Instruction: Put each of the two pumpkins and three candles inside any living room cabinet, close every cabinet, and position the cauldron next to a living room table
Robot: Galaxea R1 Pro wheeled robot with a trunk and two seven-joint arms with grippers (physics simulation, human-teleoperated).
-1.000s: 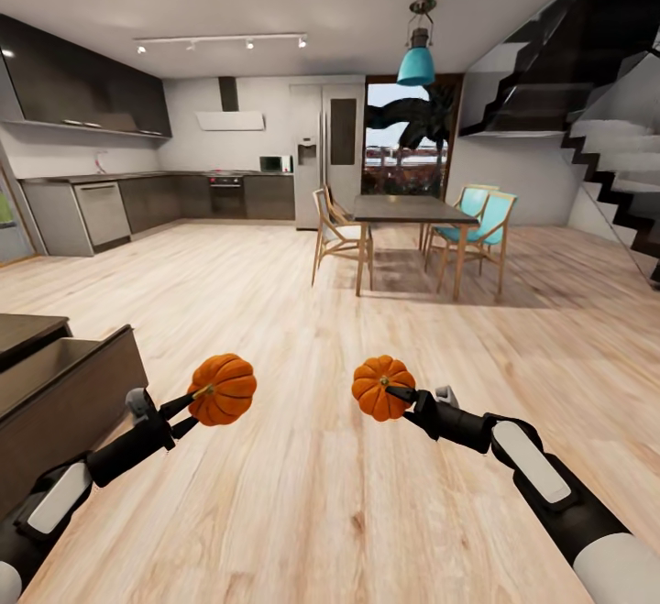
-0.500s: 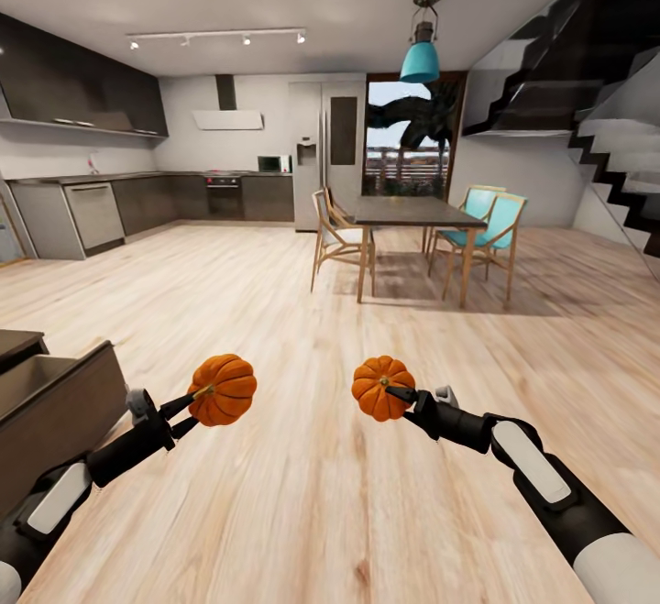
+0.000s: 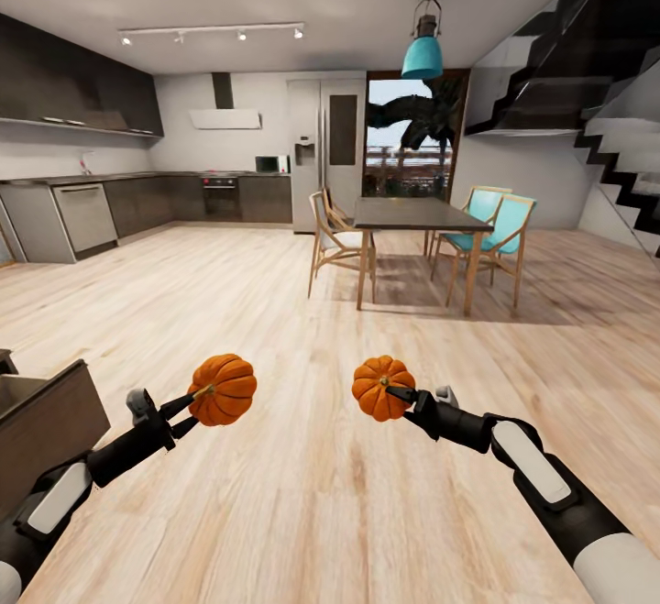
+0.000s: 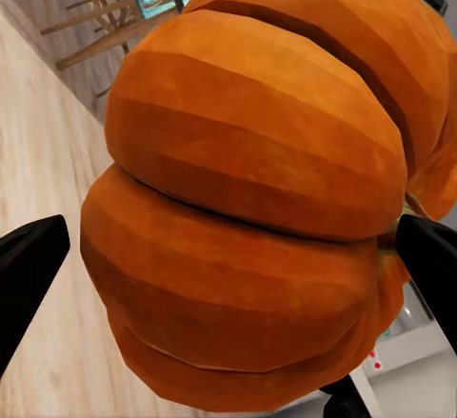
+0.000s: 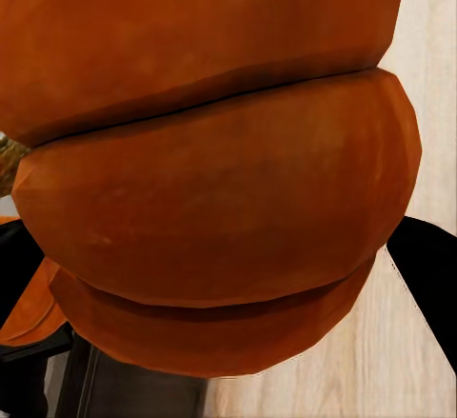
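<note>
I've got one pumpkin per arm: left gripper (image 3: 194, 407) clenched on the left pumpkin (image 3: 223, 389), right gripper (image 3: 396, 395) clenched on the right pumpkin (image 3: 383, 388), both held out over the wood floor (image 3: 302, 494). Corner of the dark cabinet (image 3: 46, 411) sits at my left edge. My read: rigid ribbed shells, light, rounded so they could roll in the fingers (image 4: 29, 266). Best hold looks like across the belly, pads seated in the rib grooves, and wrists level in transit
</note>
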